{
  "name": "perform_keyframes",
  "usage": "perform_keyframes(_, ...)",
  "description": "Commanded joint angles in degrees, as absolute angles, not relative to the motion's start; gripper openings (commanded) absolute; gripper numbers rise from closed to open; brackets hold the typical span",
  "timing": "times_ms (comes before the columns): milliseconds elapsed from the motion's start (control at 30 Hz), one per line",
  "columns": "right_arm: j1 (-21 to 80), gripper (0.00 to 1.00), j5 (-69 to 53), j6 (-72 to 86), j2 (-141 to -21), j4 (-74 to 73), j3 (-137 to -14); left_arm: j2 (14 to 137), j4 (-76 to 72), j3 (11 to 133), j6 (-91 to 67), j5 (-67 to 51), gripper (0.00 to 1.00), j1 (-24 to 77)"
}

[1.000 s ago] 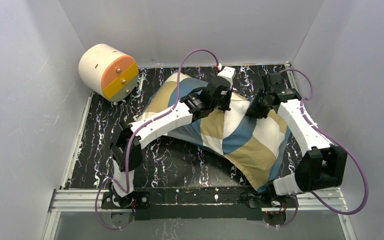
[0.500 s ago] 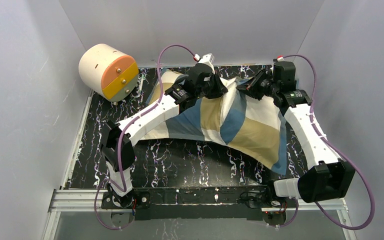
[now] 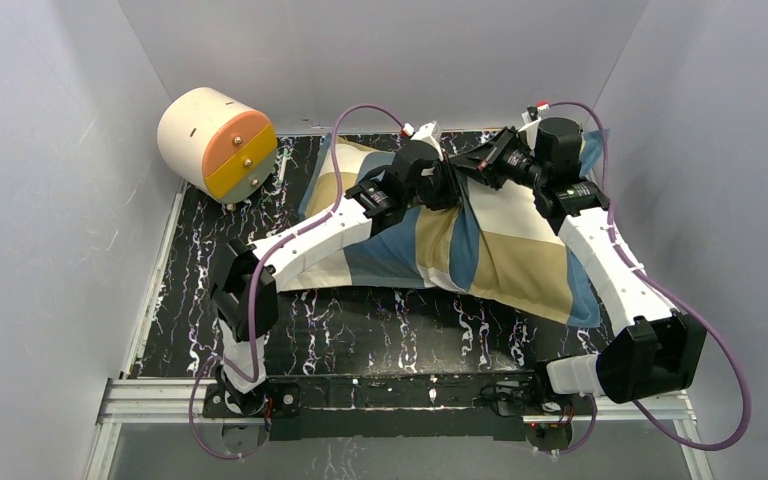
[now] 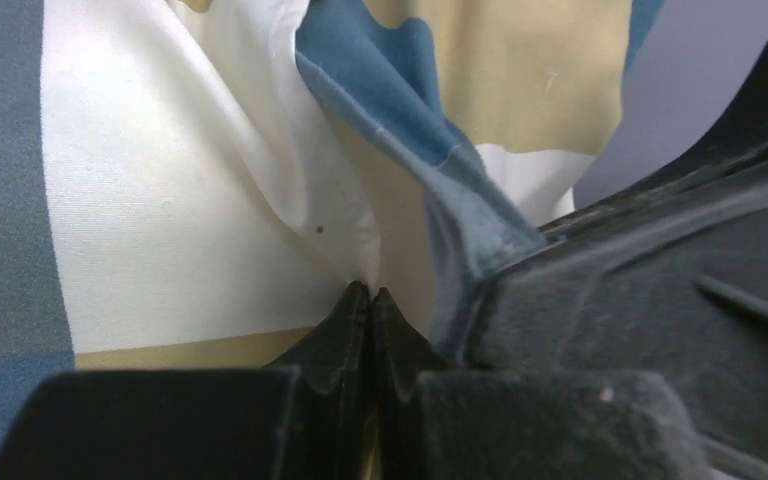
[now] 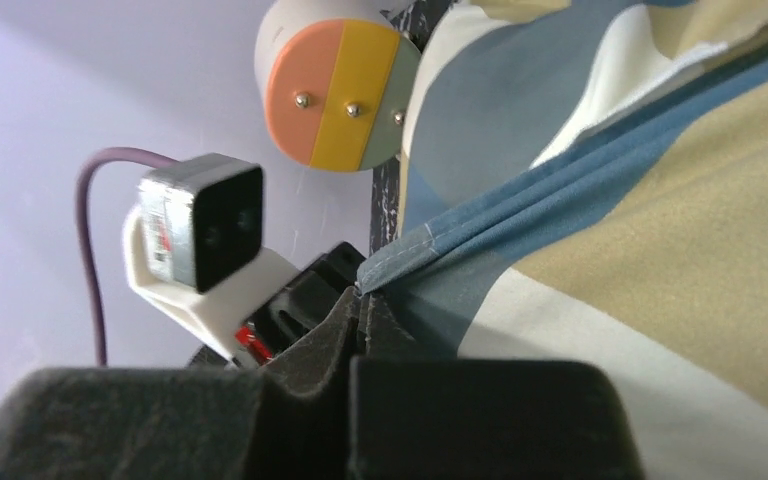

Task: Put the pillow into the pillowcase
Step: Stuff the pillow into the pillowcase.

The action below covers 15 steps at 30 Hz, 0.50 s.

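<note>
The left gripper (image 4: pixel 370 296) is pinched tight on a fold of the pillowcase (image 3: pixel 505 250). The right gripper (image 5: pixel 361 298) is pinched tight on its blue edge

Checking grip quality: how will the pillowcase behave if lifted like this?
Probably floppy: the pillowcase bunches into folds where the left gripper pinches it. The rest would likely sag, and the thin hem in the right gripper might slip.

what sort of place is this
Probably a robot lab test cell: plain white walls box in a black marbled tabletop, with the white left arm and right arm bolted to an aluminium rail.
</note>
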<state>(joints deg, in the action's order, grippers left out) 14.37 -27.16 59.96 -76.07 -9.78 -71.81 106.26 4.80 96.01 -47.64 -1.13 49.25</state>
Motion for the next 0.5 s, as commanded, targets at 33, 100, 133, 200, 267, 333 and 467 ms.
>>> perform_keyframes(33,17.3,0.01,-31.2,65.4,-74.1,2.5,-74.2,107.0,-1.8,99.5,-49.9,-5.2,0.00,52.5)
perform_keyframes(100,17.3,0.01,-31.7,67.9,-73.6,5.8,-73.3,106.8,-0.6,98.8,-49.3,-4.5,0.00,52.6)
perform_keyframes(133,17.3,0.01,-32.4,69.4,-73.6,7.7,-72.9,106.4,-0.6,97.6,-49.2,-4.0,0.00,52.6)
perform_keyframes(200,17.3,0.01,-33.9,71.7,-74.2,10.3,-73.2,105.8,-0.8,95.5,-49.0,-2.9,0.00,52.8)
perform_keyframes(267,17.6,0.01,-34.5,72.4,-74.9,11.5,-74.4,105.6,-0.6,94.2,-48.7,-1.7,0.00,52.8)
perform_keyframes(333,17.6,0.01,-34.3,72.5,-75.2,11.6,-75.5,105.8,-0.4,93.9,-48.2,0.2,0.00,52.8)
perform_keyframes(467,17.7,0.01,-35.5,72.4,-76.2,12.0,-77.7,108.1,1.8,95.7,-47.9,1.8,0.00,52.7)
